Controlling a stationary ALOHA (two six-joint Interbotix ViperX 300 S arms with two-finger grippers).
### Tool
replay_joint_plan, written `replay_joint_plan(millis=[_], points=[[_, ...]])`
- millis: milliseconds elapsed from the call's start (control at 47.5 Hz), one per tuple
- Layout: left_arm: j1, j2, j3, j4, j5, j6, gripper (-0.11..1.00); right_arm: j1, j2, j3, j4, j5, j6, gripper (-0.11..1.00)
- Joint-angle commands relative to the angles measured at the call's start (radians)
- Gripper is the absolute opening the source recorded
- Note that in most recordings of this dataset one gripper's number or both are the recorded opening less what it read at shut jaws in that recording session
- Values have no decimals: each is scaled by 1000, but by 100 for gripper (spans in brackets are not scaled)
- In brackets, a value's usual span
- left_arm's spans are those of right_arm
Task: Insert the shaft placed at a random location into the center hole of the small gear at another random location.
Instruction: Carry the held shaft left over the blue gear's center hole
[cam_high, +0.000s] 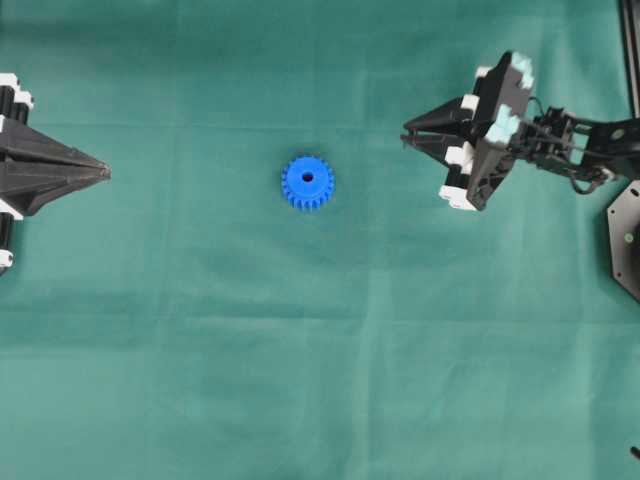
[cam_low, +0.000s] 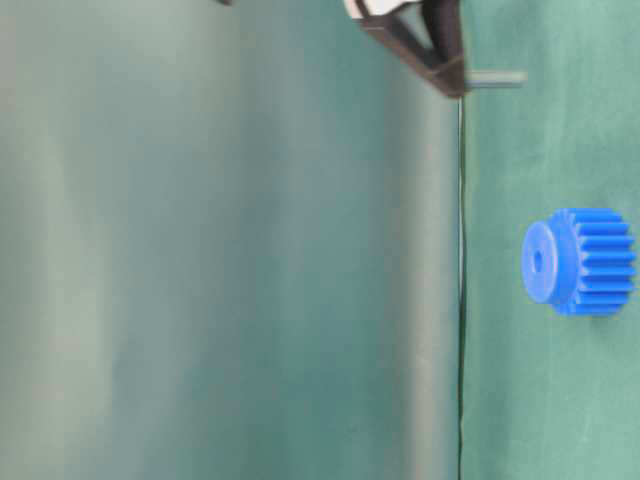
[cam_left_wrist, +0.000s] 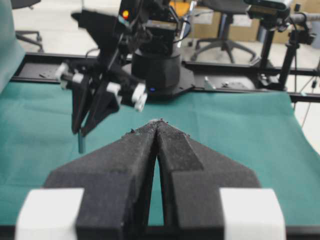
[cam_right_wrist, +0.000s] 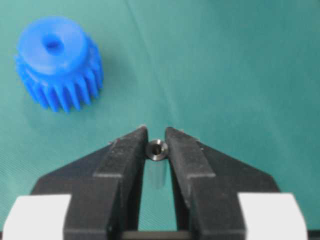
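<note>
The small gear (cam_high: 307, 183) is bright blue and lies flat on the green cloth at the middle, hub up, with its center hole (cam_high: 306, 179) open. It also shows in the table-level view (cam_low: 580, 262) and at the upper left of the right wrist view (cam_right_wrist: 57, 62). My right gripper (cam_high: 408, 133) is to the right of the gear and raised above the cloth. It is shut on the shaft (cam_right_wrist: 157, 150), which hangs down from the tips (cam_low: 497, 80) and also shows in the left wrist view (cam_left_wrist: 81, 143). My left gripper (cam_high: 103, 172) is shut and empty at the far left.
A black base plate (cam_high: 625, 240) sits at the right edge. In the left wrist view the right arm's base (cam_left_wrist: 160, 70) stands at the table's far side, with a black rail, chairs and boxes beyond it.
</note>
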Motion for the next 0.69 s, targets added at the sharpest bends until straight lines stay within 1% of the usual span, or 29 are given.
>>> replay_joint_plan(millis=[0,126,316,442,589,674], points=[[2,2,-11,-3,-9,-2,0,5,-72,-26,-2,64,-5,15],[0,2,-11,-3,-9,-2,0,6,-97,-25,-2,77,-5,15],[0,2,-11,-3,-11,-2,0,29,-83,-44,-2,72,-5,15],[2,2,-12,-3,-11,-3,0,66,-44,-97,-2,67,-5,15],[0,3,-11,-3,-12,-5,0,95,37,-192,-2,67,-8,15],[2,3,-11,-3,-14,-6,0,107,92,-262,-5,72,-12,15]])
